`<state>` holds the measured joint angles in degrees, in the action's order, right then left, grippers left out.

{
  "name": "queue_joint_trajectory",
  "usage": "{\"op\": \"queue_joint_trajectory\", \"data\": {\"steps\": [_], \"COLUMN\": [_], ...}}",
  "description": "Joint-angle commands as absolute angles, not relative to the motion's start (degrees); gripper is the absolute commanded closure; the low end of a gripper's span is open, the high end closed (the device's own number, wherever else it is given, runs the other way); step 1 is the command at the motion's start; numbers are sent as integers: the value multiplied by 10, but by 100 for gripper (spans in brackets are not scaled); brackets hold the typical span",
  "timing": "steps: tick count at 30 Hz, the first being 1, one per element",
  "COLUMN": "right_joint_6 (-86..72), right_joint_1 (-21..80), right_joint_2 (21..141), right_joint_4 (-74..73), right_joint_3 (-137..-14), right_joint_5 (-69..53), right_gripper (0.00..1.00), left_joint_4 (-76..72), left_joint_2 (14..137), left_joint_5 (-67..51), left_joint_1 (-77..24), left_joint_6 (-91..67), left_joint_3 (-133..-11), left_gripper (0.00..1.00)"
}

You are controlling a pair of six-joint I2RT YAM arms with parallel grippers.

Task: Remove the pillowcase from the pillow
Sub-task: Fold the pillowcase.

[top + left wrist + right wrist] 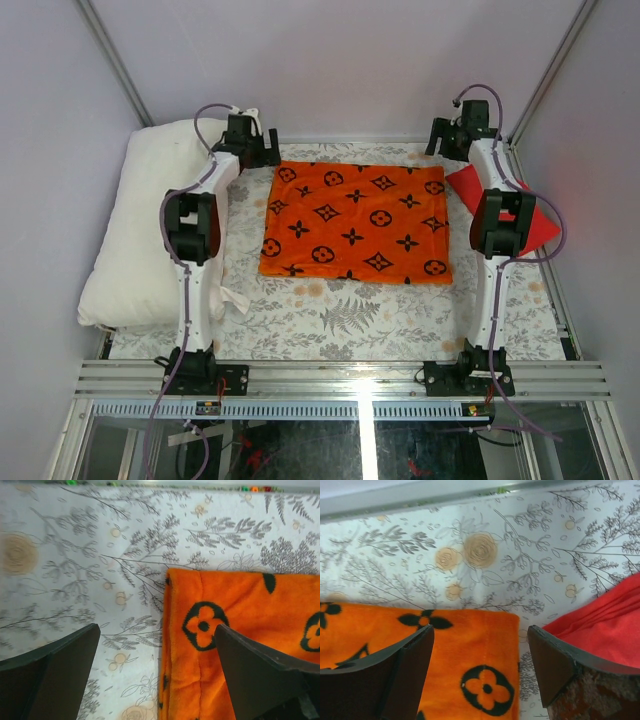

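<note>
Nearest to the camera, the base of the left arm (197,375) and the base of the right arm (470,378) stand at the near edge of the desk (340,315), which has a pale cover printed with grey ferns and beige roses. Beyond them, the pillowcase (355,220) lies flat and spread on the middle of the desk. It is bright orange, with black monogram motifs: a flower inside a circle, a four-point star and a four-petal flower. I can make out no readable letters among them. The pillow (150,230) is outside the pillowcase. It is plain white and plump, and it lies to the left of the pillowcase, behind the left arm, near but not touching the orange fabric. The left end effector (250,142) hangs over the far left corner of the pillowcase with its jaws wide, and it holds nothing; one finger is above the orange fabric, the other above the desk cover. The right end effector (460,128) hangs over the far right corner, also wide and empty, one finger above the pillowcase, the other above a red cloth (540,225) just beside the right edge of the pillowcase.
</note>
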<state>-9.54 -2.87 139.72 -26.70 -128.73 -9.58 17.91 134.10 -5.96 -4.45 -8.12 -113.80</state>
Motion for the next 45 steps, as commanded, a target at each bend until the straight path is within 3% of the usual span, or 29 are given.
{"op": "queue_joint_trajectory", "data": {"steps": [1, 19, 30, 32, 34, 36, 38, 42, 45], "right_joint_6": [-52, -57, -91, -102, -113, -123, -126, -129, -132], "right_joint_1": [-41, -50, -66, -71, -78, -82, -84, -85, -85], "right_joint_2": [1389, 1453, 1430, 1432, 1435, 1436, 1434, 1432, 1430], "right_joint_4": [-259, -225, -190, -187, -186, -184, -182, -183, -183], "right_joint_3": [-1275, -1247, -1178, -1180, -1188, -1191, -1191, -1190, -1190], "right_joint_5": [-93, -177, -188, -197, -213, -230, -231, -228, -227], "right_gripper": [20, 40, 68, 79, 100, 100, 100, 100, 100], "left_joint_4": [175, 141, 164, 163, 170, 187, 194, 197, 206], "left_joint_2": [1379, 1413, 1445, 1451, 1464, 1481, 1489, 1490, 1483], "left_joint_5": [-107, -132, -169, -180, -194, -201, -212, -237, -248], "left_joint_1": [-51, -51, -51, -51, -50, -50, -48, -46, -45], "left_joint_6": [-88, -114, -120, -124, -130, -135, -141, -148, -149], "left_joint_3": [-1170, -1168, -1221, -1231, -1250, -1278, -1285, -1273, -1257], "left_gripper": [3, 4, 2, 1, 0, 0, 5, 27, 34]}}
